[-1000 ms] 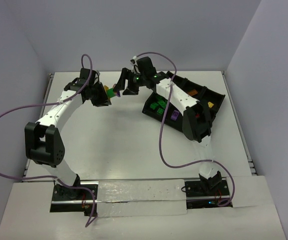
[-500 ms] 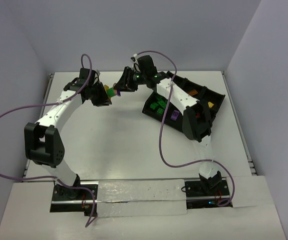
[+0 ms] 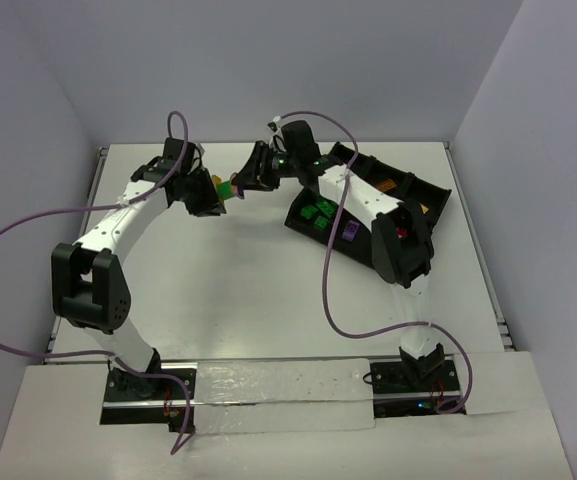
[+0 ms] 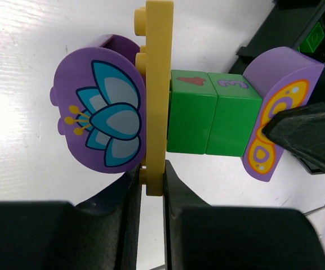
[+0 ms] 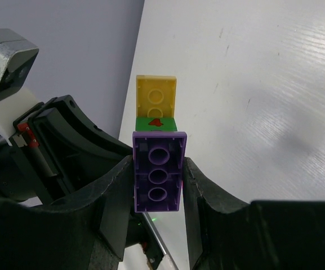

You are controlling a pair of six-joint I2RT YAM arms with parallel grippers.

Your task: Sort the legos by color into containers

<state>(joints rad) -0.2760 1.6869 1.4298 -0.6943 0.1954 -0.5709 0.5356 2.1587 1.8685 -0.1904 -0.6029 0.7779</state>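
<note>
A cluster of legos hangs above the table between both grippers. In the left wrist view it is a yellow plate with a purple flower brick on one face and two green bricks plus a purple butterfly brick on the other. My left gripper is shut on the yellow plate's edge. My right gripper is shut on the purple butterfly brick, its fingers pressing both sides. The black tray of containers lies to the right.
The tray's bins hold green legos, a purple one, an orange one, a yellow one and a red one. The right arm reaches over the tray's left part. Purple cables loop above both arms.
My right gripper has closed on the cluster's purple end. The left gripper has kept its hold on the yellow plate, shifting only slightly.
</note>
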